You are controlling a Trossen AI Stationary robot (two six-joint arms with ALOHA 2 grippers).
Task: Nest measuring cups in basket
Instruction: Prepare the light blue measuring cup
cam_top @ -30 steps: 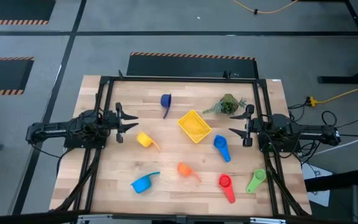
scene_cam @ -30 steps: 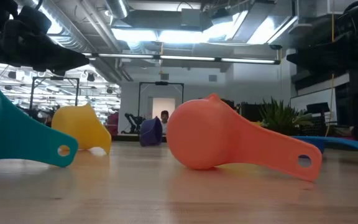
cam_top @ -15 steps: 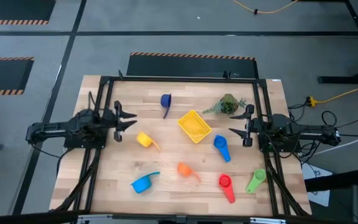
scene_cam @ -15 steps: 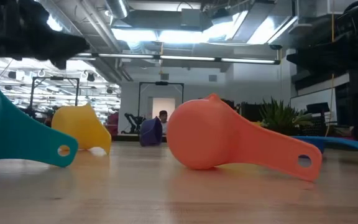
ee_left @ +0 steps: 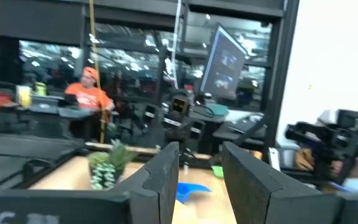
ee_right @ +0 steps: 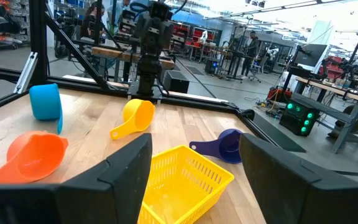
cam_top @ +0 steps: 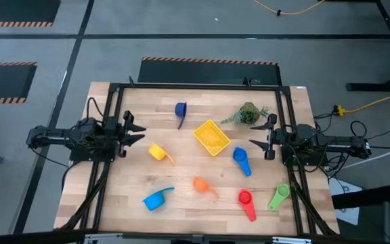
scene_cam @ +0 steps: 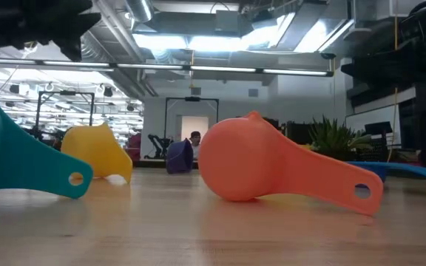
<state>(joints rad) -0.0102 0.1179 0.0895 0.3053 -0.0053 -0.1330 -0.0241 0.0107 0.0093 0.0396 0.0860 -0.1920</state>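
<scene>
The yellow basket [cam_top: 212,137] [ee_right: 179,180] rests on its base near the table's middle. Around it lie the measuring cups: dark blue [cam_top: 180,110], yellow [cam_top: 157,152], blue [cam_top: 241,159], orange [cam_top: 202,184] [scene_cam: 272,166], light blue [cam_top: 156,198], red [cam_top: 246,200] and green [cam_top: 278,196]. My left gripper [cam_top: 135,131] [ee_left: 201,180] hovers open over the table's left side, left of the yellow cup. At the right side my right gripper [cam_top: 256,144] [ee_right: 194,168] is open and faces the basket and the blue cup.
A green plant sprig [cam_top: 248,113] lies right of the dark blue cup, near the far edge. A dark frame [cam_top: 195,87] borders the table. Bare wood lies between the yellow cup and the light blue cup. People show in the room beyond the table.
My left gripper has risen and drawn back a little toward the table's left edge. The cups, the basket and my right arm have stayed put.
</scene>
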